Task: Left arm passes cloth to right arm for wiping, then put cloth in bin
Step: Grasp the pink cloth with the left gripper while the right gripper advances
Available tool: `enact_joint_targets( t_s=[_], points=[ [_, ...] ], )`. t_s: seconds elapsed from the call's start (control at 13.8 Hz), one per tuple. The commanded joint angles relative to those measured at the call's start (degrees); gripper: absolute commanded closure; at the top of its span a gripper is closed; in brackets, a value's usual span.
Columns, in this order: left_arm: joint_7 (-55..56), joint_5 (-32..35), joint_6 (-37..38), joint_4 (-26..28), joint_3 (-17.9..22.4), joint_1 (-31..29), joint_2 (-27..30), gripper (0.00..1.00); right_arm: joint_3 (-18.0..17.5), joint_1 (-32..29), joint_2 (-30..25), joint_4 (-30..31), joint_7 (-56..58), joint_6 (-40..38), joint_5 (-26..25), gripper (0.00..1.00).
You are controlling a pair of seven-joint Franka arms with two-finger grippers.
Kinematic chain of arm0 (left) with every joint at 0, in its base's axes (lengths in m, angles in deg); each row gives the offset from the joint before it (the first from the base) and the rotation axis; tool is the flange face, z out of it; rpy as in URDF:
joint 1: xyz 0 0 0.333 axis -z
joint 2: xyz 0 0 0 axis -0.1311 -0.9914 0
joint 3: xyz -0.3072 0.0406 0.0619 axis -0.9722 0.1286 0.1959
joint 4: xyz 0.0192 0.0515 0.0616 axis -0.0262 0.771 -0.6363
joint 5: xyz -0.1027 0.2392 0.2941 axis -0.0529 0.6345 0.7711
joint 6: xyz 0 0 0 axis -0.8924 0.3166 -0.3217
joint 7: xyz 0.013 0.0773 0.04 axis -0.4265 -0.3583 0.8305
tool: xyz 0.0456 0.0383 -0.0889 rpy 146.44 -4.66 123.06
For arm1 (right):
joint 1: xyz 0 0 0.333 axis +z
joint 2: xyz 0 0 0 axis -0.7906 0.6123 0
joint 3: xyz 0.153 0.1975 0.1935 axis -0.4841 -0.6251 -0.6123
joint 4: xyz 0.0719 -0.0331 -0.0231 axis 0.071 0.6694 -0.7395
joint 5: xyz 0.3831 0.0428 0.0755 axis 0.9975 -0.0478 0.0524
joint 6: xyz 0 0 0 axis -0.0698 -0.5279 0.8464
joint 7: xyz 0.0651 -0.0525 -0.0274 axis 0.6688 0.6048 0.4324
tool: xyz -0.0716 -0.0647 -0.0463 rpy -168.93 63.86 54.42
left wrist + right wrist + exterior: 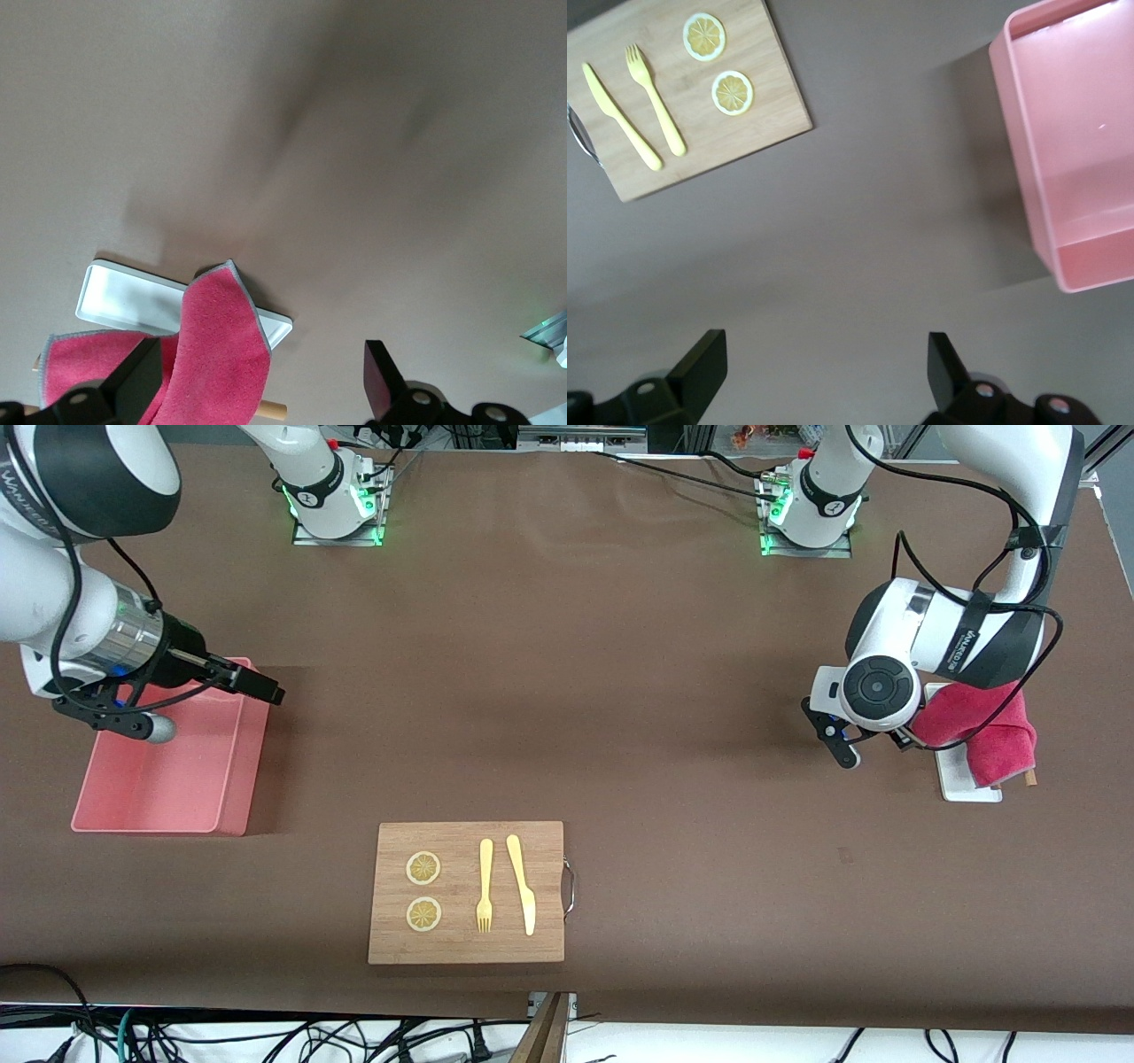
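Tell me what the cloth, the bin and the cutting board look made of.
Cloth: soft fuzzy fabric, crimson-pink with grey edging, draped in folds, likely microfibre. Bin: smooth pink plastic by its even colour and moulded walls. Cutting board: pale wood or bamboo, showing grain, matte, with a metal handle.

High front view, two wrist views

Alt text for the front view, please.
A red cloth lies draped over a white tray at the left arm's end, the open left gripper above it. The open right gripper hangs over a pink bin; a wooden board lies nearest the camera.
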Motion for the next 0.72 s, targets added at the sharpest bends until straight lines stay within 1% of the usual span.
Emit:
enact_joint_targets(
  t_s=[0.0,0.07,0.14,0.22,0.29,0.43,0.51,0.58,0.65],
  points=[
    [-0.7,1.2,1.0,-0.5,0.2,-0.6,-0.2,0.00,-2.3,-0.6,0.4,0.3,-6.8,2.2,1.2,0.00],
    [-1.5,1.5,0.4,-0.5,0.5,-1.8,-1.8,0.00,-3.3,-0.6,0.5,0.3,-8.8,2.7,1.2,0.00],
    [-2.9,2.2,-1.8,-0.5,0.4,-3.8,-2.7,0.00,-3.9,-0.6,0.8,0.2,-10.8,3.5,1.3,0.00],
    [-4.9,4.2,-4.8,-0.4,0.3,-4.5,-3.8,0.00,-4.6,-0.6,0.9,0.2,-12.7,4.2,1.3,0.00],
    [-5.8,5.9,-6.1,-0.2,0.3,-4.2,-4.5,0.00,-5.6,-0.5,1.3,0.2,-14.8,5.3,1.3,0.00],
    [-6.3,8.6,-6.7,1.2,0.2,-4.4,-4.5,0.00,-6.5,-0.4,1.7,0.2,-18.5,6.3,1.3,0.00],
    [-6.6,8.6,-9.7,3.1,0.1,-5.9,-4.0,0.00,-6.8,0.0,2.1,0.1,-19.6,6.6,1.3,0.00],
    [-7.7,9.7,-14.6,5.2,0.2,-7.6,-3.8,0.00,-7.1,0.1,2.3,0.1,-20.5,7.3,1.8,0.00],
    [-8.5,13.1,-16.0,5.8,0.2,-7.8,-4.5,0.00,-7.6,0.1,2.5,0.0,-22.4,8.5,4.6,0.00]
  ],
)
